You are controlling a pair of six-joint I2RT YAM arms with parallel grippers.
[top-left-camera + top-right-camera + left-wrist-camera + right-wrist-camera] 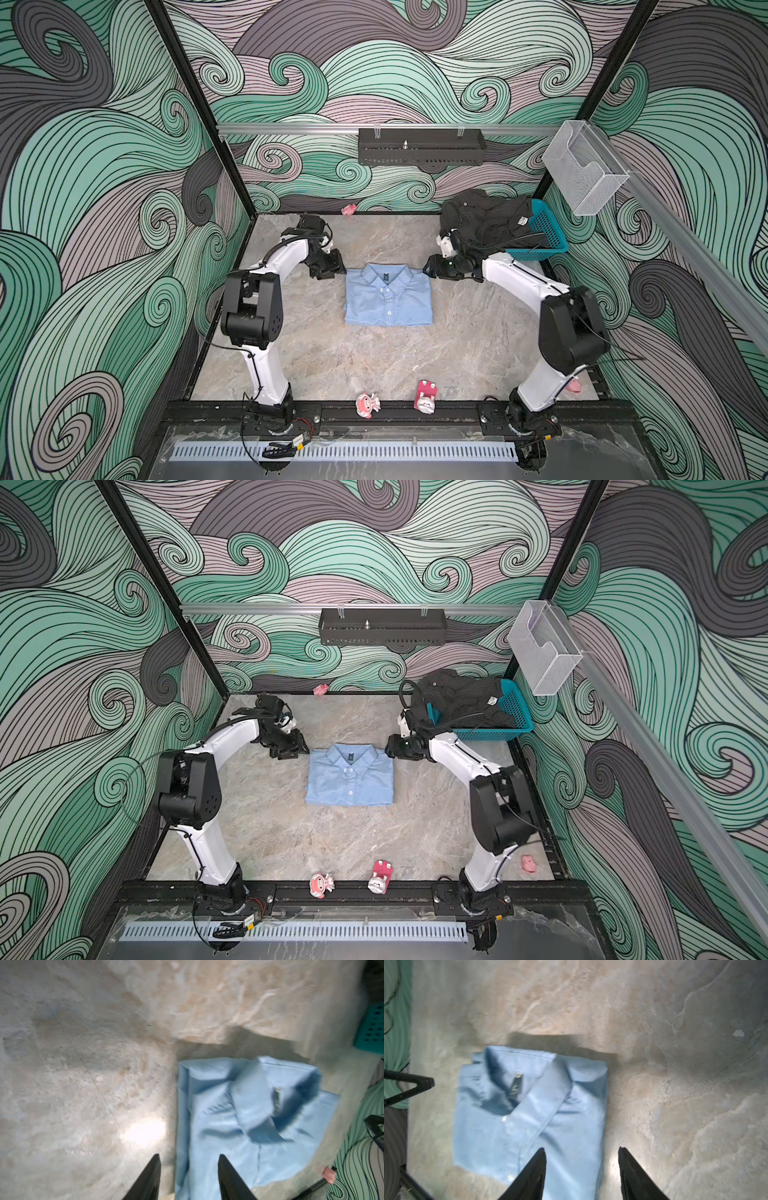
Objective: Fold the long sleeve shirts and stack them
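Observation:
A folded light blue long sleeve shirt (388,297) (351,777) lies collar-up in the middle of the marble table. My left gripper (332,269) (189,1155) hovers at its left shoulder corner, open, straddling the shirt's edge (249,1126) and holding nothing. On the opposite shoulder corner my right gripper (432,268) (581,1148) is open too, one finger over the cloth (529,1115), the other over bare table. The dark charcoal long sleeve shirt (486,220) (457,700) sits crumpled in a teal basket (548,232) at the back right.
Two small pink toys (368,405) (426,397) lie at the table's front edge. Another pink piece (348,209) sits by the back wall, and one more (574,385) near the right arm's base. A black shelf (419,147) and a clear bin (582,170) hang above.

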